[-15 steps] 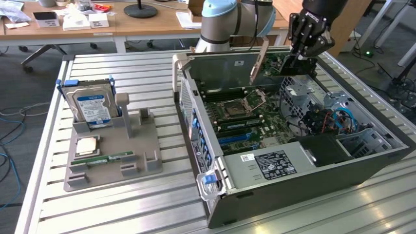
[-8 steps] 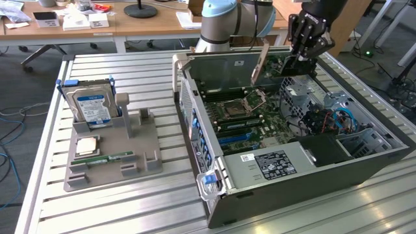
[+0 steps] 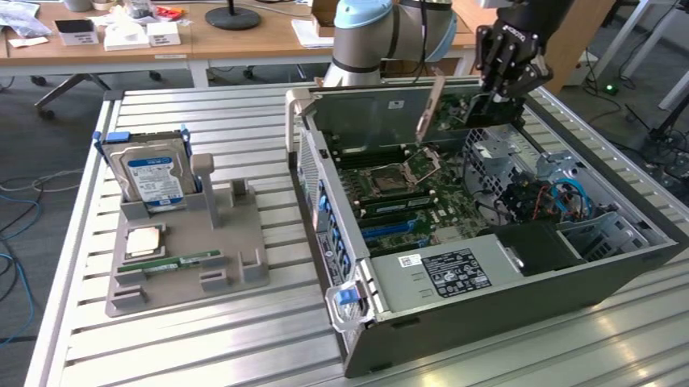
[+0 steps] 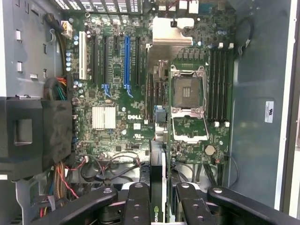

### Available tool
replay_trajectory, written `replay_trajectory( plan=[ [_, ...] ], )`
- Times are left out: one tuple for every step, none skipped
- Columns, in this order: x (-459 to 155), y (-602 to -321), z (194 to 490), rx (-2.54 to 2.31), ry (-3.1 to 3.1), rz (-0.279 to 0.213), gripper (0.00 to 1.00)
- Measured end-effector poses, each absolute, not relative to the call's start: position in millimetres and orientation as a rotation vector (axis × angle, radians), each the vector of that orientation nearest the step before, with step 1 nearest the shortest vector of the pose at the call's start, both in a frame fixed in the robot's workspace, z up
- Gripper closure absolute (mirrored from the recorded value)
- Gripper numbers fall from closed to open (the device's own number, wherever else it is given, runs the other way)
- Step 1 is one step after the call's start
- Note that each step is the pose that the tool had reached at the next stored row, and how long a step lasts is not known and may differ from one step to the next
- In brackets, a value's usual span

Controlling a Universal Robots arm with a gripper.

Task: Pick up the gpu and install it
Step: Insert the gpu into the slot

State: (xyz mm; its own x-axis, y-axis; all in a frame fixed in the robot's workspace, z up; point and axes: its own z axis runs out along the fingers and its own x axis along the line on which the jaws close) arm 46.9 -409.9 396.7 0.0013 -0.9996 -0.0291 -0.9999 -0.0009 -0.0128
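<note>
My gripper [image 3: 504, 87] hangs over the far end of the open computer case [image 3: 603, 266], shut on the gpu [image 3: 465, 113]. The dark card hangs below the fingers, its pale metal bracket [image 3: 431, 106] on the exterior view's left. In the wrist view the gpu [image 4: 157, 185] appears edge-on between the two black fingers [image 4: 136, 202], above the motherboard [image 4: 140, 126]. A blue expansion slot [image 4: 126, 61] and black slots beside it lie on the board, apart from the card.
A grey holder [image 3: 242, 242] on the slatted table carries a blue-labelled hard drive [image 3: 151, 173], a processor [image 3: 145, 240] and a green memory stick [image 3: 185, 261]. Inside the case are the empty processor socket [image 4: 187, 91], cables [image 3: 560, 197] and a power supply [image 3: 453, 270].
</note>
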Motion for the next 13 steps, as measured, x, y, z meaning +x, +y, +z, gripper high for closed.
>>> replay_trajectory(
  plan=[
    [46.0,-409.9,396.2,-2.201,2.199,0.018,0.74],
    [44.8,-409.9,395.8,-2.200,2.201,0.018,0.74],
    [43.8,-409.9,395.5,-2.197,2.204,0.018,0.74],
    [43.1,-409.9,395.3,-2.194,2.207,0.018,0.74],
    [42.8,-409.9,395.3,-2.192,2.209,0.018,0.74],
    [42.8,-409.9,395.3,-2.192,2.209,0.018,0.74],
    [42.8,-409.9,395.2,-2.192,2.209,0.018,0.74],
    [42.8,-409.9,395.2,-2.192,2.209,0.018,0.74],
    [42.8,-409.9,395.2,-2.192,2.209,0.018,0.74],
    [42.8,-409.9,395.2,-2.192,2.209,0.018,0.74],
    [42.7,-409.9,395.2,-2.192,2.209,0.018,0.74],
    [42.6,-409.9,395.2,-2.192,2.209,0.018,0.74],
    [42.0,-409.9,395.2,-2.192,2.209,0.018,0.74]
  ],
)
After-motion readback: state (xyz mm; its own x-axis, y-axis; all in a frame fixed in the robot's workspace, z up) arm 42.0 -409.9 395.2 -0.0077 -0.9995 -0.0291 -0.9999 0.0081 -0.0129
